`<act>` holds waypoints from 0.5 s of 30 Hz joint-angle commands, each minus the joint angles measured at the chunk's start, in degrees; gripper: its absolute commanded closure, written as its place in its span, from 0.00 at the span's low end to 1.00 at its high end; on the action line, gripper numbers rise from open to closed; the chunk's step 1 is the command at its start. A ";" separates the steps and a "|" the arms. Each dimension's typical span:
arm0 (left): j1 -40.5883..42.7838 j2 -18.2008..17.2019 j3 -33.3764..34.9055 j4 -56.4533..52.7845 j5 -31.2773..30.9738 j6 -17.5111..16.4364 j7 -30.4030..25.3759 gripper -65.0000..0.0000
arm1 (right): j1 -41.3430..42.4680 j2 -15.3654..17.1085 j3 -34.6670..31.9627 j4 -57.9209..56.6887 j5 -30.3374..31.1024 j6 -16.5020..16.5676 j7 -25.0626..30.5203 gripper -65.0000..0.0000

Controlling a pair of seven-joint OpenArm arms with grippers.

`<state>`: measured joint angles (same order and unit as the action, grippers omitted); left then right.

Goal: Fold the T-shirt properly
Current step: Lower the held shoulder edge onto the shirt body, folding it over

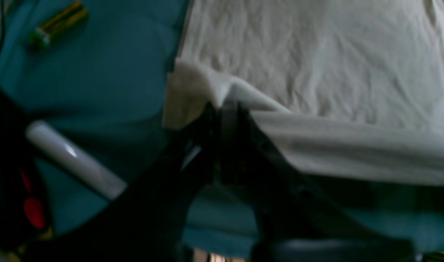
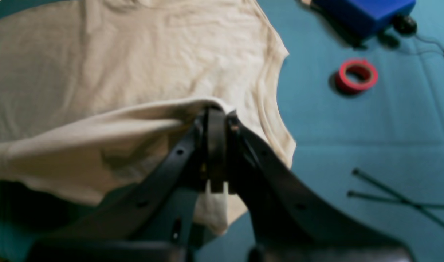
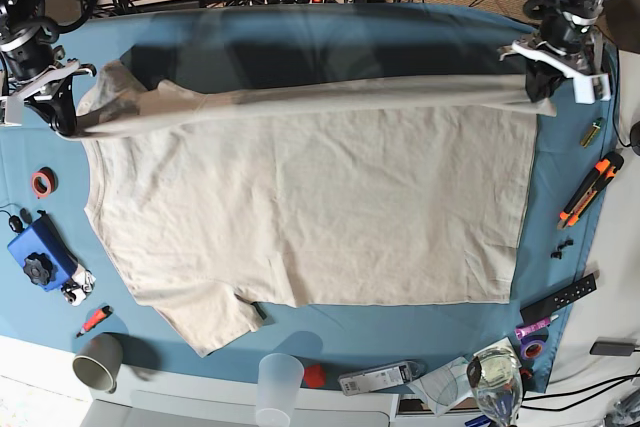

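Note:
The beige T-shirt point(image 3: 300, 207) lies spread on the blue tablecloth point(image 3: 560, 162), collar toward the left of the base view. Its far long edge is lifted off the table and stretched taut between both grippers. My left gripper point(image 3: 545, 82) at the far right is shut on the hem corner. The left wrist view shows that fold of T-shirt point(image 1: 316, 65) pinched at the left gripper point(image 1: 225, 107). My right gripper point(image 3: 62, 112) at the far left is shut on the shoulder edge. In the right wrist view the T-shirt point(image 2: 116, 65) bunches at the right gripper point(image 2: 216, 111) beside the neckline.
A red tape roll point(image 2: 356, 75) and a blue box point(image 2: 364, 12) lie left of the collar. A battery point(image 1: 58, 23) and an orange cutter point(image 3: 590, 190) lie on the right. Two cups point(image 3: 97, 362) and a glass point(image 3: 497, 382) stand along the near edge. Black cable ties point(image 2: 400, 200) lie on the cloth.

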<state>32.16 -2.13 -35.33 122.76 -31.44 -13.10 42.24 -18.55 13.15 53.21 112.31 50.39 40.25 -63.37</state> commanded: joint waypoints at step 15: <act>-10.01 -0.96 8.90 -7.15 16.92 6.23 -5.88 1.00 | 5.40 3.50 -5.92 -7.06 -6.58 -0.25 5.09 1.00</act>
<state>22.35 -2.55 -26.04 114.54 -14.83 -7.29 37.78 -13.50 15.38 46.85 104.47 42.78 40.14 -59.90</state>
